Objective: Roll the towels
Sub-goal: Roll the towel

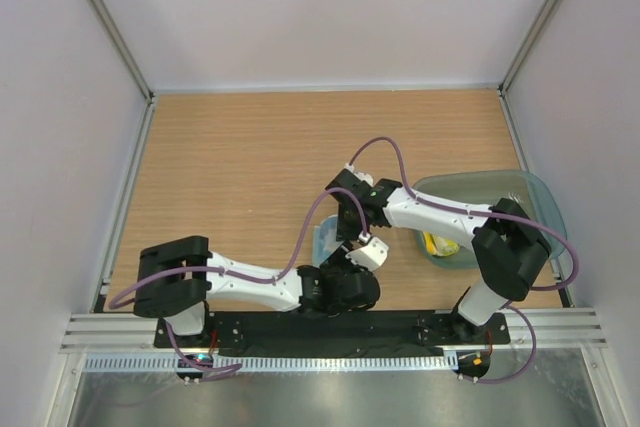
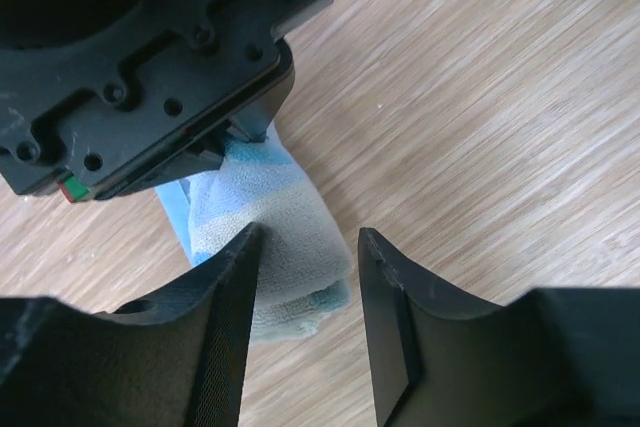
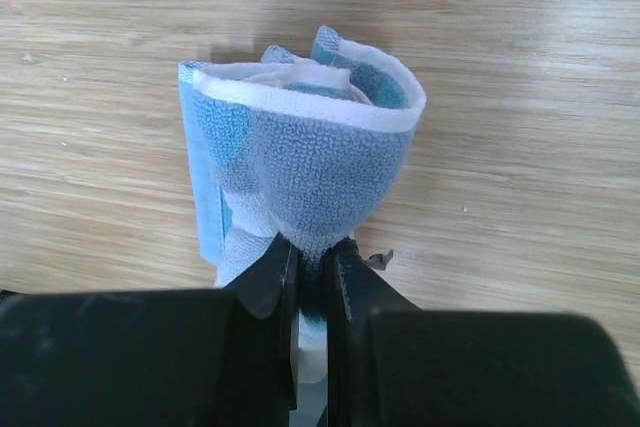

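Right arm (image 1: 440,212) jaws clamped tight, left arm (image 1: 255,285) jaws parted.

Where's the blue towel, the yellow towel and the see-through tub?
blue towel (image 3: 320,162): right wrist view, on the front of its rolled body.
yellow towel (image 1: 438,245): top view, on the small yellow patch that shows.
tub (image 1: 525,197): top view, on its bare bluish wall.

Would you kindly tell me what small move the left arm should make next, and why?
Probably close the left gripper gently on the light blue towel. Its fingers stand open with the roll's end partly between them, while the right gripper is shut on the roll's outer edge. A second hold would likely keep the roll from loosening.
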Controlling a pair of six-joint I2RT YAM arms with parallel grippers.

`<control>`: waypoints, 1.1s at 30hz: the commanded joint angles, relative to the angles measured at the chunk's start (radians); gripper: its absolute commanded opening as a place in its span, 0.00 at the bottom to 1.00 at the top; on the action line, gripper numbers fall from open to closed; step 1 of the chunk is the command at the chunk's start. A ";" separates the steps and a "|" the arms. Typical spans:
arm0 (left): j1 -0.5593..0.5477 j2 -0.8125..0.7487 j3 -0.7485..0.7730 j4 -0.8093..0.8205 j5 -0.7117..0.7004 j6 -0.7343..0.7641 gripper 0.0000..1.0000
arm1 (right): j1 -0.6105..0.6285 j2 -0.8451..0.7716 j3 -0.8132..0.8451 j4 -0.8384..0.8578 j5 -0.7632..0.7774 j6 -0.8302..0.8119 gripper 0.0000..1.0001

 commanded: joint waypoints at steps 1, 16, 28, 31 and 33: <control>-0.003 -0.009 0.004 -0.087 -0.034 -0.114 0.44 | 0.005 -0.005 0.051 -0.025 -0.004 -0.002 0.06; 0.153 -0.136 -0.131 -0.126 0.266 -0.250 0.17 | -0.098 -0.043 0.013 0.018 -0.078 -0.011 0.54; 0.349 -0.259 -0.277 0.012 0.558 -0.290 0.11 | -0.285 -0.132 0.120 0.077 -0.160 -0.097 0.80; 0.426 -0.263 -0.292 0.047 0.679 -0.310 0.11 | -0.284 -0.203 0.033 0.218 -0.251 -0.106 0.80; 0.469 -0.263 -0.304 0.061 0.737 -0.319 0.11 | -0.285 -0.252 -0.073 0.297 -0.330 -0.097 0.81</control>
